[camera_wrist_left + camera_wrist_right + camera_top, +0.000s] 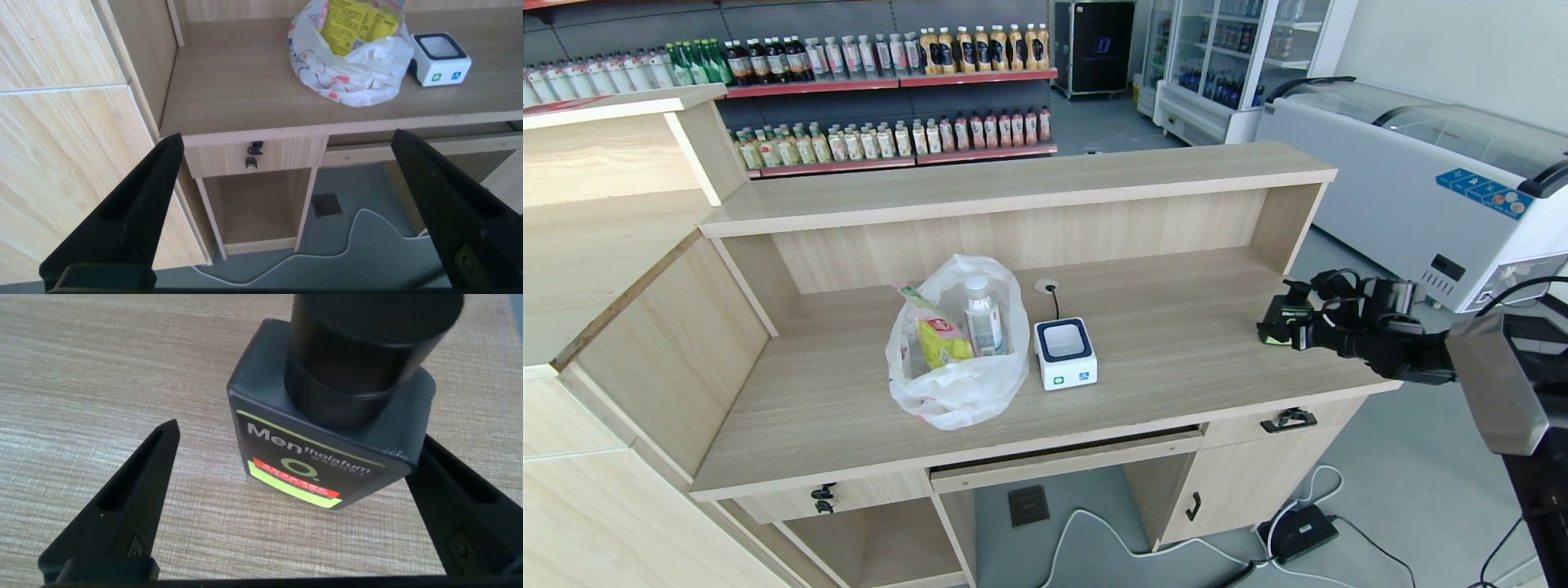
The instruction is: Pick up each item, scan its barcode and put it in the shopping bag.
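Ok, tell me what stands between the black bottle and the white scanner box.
Nothing visible. Bare wooden counter runs from the black flat-sided bottle, inside the open right gripper, to the white square scanner; the translucent plastic shopping bag sits just beyond it.

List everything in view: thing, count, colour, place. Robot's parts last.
Counter: one, light wood, centre.
Shopping bag: one, white plastic, on the counter.
Drink bottle: one, clear, white cap, in the bag.
Snack packet: one, yellow-green, in the bag.
Scanner: one, white, dark top, beside the bag.
Black bottle: one, green label, counter's right end.
Shelf bottles: many, mixed colours, red shelves behind.
Freezer: one, white, far right.
Left gripper: open, black, before the counter's left front.
Right gripper: open, black, fingers either side of the black bottle.
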`<state>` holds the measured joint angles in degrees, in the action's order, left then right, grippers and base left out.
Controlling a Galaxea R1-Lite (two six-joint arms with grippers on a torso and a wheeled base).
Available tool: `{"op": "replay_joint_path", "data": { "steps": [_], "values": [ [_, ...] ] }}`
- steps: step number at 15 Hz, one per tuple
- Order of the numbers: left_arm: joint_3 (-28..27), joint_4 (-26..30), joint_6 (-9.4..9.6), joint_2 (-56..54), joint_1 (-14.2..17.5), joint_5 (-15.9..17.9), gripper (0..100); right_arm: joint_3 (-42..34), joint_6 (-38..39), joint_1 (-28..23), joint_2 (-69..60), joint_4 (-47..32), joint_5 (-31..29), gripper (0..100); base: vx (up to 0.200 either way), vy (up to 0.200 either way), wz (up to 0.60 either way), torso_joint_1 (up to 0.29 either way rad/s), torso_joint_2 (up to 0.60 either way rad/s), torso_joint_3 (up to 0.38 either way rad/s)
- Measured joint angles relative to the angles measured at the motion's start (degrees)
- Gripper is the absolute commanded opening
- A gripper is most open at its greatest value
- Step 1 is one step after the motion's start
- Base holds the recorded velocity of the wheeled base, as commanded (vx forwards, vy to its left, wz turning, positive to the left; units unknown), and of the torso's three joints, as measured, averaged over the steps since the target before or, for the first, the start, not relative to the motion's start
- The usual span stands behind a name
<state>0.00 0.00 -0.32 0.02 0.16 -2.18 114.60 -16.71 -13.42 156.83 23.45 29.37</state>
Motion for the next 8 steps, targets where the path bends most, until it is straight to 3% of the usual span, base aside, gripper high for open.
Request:
{"op": "replay_joint_path", "data": {
  "steps": [4, 5, 8],
  "values": [
    [0.0, 0.0, -0.01, 0.0, -0.02, 0.02, 100, 0.0, 1.12, 0.52, 0.56, 0.35, 0.63, 100, 0.0, 0.0, 0.0, 0.0, 0.0, 0.0],
    [0.0, 0.0, -0.01, 0.0, -0.02, 0.0, 100, 0.02, 2.11, 0.76, 0.78, 0.33, 0.68, 0, 0.0, 0.0, 0.0, 0.0, 0.0, 0.0],
    [0.0, 0.0, -0.01, 0.0, -0.02, 0.0, 100, 0.0, 2.43, 1.11, 1.11, 0.33, 0.68, 0, 0.0, 0.0, 0.0, 0.0, 0.0, 0.0]
  ]
}}
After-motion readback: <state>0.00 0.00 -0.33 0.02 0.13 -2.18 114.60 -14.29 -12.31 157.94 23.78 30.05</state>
